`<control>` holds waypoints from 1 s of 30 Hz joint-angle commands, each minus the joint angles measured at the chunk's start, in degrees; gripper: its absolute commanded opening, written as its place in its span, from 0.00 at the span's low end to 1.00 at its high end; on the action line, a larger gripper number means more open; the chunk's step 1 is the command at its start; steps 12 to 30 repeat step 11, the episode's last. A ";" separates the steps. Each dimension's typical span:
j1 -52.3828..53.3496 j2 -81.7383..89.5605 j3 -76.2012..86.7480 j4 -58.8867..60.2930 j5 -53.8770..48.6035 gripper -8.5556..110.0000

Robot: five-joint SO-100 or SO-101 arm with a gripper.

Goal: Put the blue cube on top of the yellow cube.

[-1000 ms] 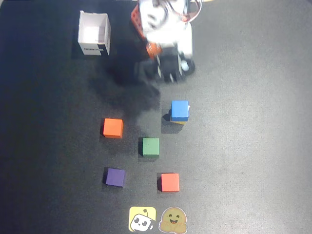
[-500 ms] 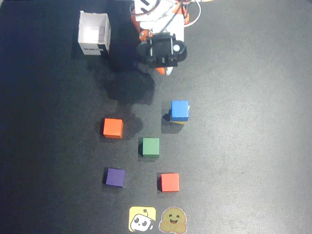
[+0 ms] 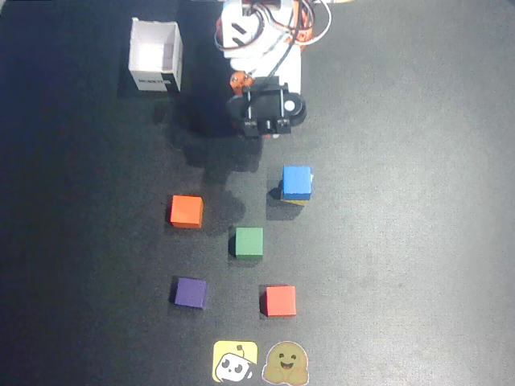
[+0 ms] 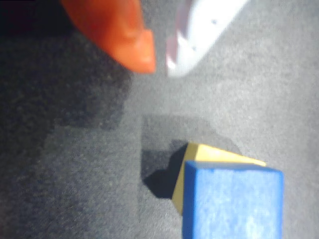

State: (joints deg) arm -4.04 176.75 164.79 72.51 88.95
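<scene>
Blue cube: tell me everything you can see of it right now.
The blue cube is small, bright sky-blue, with plain matte faces and crisp edges. It sits on top of the yellow cube, turned slightly off square, so yellow shows beyond its edges. Nothing else touches it: the gripper is empty and well clear of it.

Overhead cam looks straight down on whole mat; wrist cam close, both share blue cube (image 3: pixel 296 182) (image 4: pixel 232 201).
</scene>
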 commanded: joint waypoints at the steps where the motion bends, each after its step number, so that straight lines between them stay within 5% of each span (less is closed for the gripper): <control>1: 0.26 0.44 -0.26 0.18 -1.23 0.07; 30: -0.18 0.44 -0.18 0.18 -0.88 0.07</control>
